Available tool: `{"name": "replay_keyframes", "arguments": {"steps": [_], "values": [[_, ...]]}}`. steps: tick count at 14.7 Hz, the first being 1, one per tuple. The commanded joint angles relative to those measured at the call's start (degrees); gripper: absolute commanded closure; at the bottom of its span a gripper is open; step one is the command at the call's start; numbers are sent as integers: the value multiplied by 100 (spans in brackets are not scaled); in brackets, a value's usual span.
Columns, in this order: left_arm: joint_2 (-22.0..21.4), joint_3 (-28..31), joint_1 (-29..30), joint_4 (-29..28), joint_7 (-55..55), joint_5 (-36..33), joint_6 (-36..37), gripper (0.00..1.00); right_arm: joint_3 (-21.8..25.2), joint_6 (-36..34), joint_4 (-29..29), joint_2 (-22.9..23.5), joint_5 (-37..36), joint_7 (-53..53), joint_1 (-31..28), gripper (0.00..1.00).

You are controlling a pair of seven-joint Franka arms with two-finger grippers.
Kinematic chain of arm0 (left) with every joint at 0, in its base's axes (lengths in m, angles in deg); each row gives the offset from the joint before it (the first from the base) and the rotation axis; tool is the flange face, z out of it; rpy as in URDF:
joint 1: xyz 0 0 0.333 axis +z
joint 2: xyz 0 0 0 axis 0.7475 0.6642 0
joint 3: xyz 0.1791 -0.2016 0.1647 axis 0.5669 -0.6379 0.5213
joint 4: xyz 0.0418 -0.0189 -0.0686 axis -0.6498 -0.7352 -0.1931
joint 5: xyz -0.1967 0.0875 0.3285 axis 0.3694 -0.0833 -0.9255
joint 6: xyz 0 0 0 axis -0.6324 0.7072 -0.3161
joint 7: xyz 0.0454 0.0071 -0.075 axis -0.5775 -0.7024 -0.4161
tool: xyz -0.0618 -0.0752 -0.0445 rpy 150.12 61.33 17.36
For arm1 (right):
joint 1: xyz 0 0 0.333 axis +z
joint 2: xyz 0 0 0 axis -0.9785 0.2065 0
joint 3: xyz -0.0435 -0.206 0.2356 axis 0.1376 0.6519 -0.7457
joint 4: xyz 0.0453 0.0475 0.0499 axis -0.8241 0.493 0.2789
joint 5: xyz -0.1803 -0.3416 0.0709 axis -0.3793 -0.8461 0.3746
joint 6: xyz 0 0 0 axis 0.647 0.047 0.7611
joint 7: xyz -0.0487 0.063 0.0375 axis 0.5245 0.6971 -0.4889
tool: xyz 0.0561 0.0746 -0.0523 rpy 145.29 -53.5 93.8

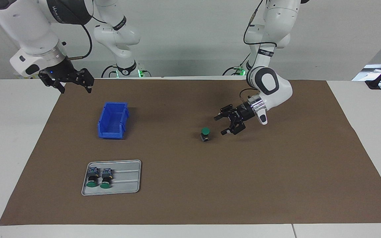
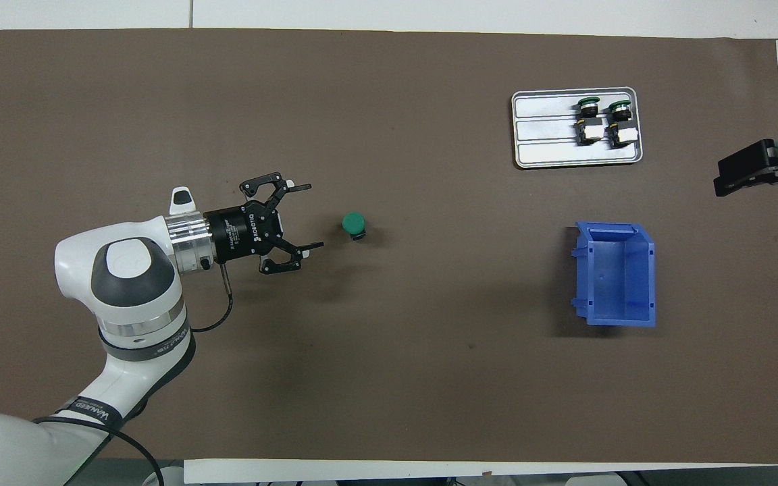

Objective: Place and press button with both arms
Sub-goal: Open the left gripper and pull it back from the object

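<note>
One button (image 1: 205, 134) stands upright on the brown mat (image 1: 276, 185) near the middle, green cap up; it also shows in the overhead view (image 2: 354, 224). My left gripper (image 1: 219, 125) is open and lies low and level beside the button, toward the left arm's end, fingers pointing at it with a small gap between; it shows in the overhead view (image 2: 313, 216) too. My right gripper (image 1: 75, 88) is open and empty, raised over the mat's edge at the right arm's end, and waits there (image 2: 760, 169).
A grey metal tray (image 1: 127, 180) holds two more buttons (image 1: 93, 178) (image 1: 106, 178) lying on their sides; the overhead view shows the tray (image 2: 544, 128) too. An empty blue bin (image 1: 112, 120) (image 2: 615, 273) stands nearer to the robots than the tray.
</note>
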Motion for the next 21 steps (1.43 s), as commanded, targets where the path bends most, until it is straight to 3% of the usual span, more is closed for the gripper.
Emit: {"name": "replay_keyframes", "arguments": {"steps": [1, 8, 13, 18, 21], "values": [[-273, 11, 133, -152, -150, -866, -39, 0, -57, 87, 178, -136, -3, -99, -78, 1], [-396, 37, 405, 296, -774, -3502, 337, 0, -57, 87, 178, -136, -3, -99, -78, 1], [-414, 55, 792, 884, -879, -4584, 1007, 0, -57, 87, 178, -136, -3, -99, -78, 1], [-432, 29, 670, 1272, -818, -6825, 1113, 0, -57, 87, 178, -136, -3, -99, -78, 1], [-423, -7, 556, 1412, -818, -7275, 1130, 0, -57, 87, 178, -136, -3, -99, -78, 1]]}}
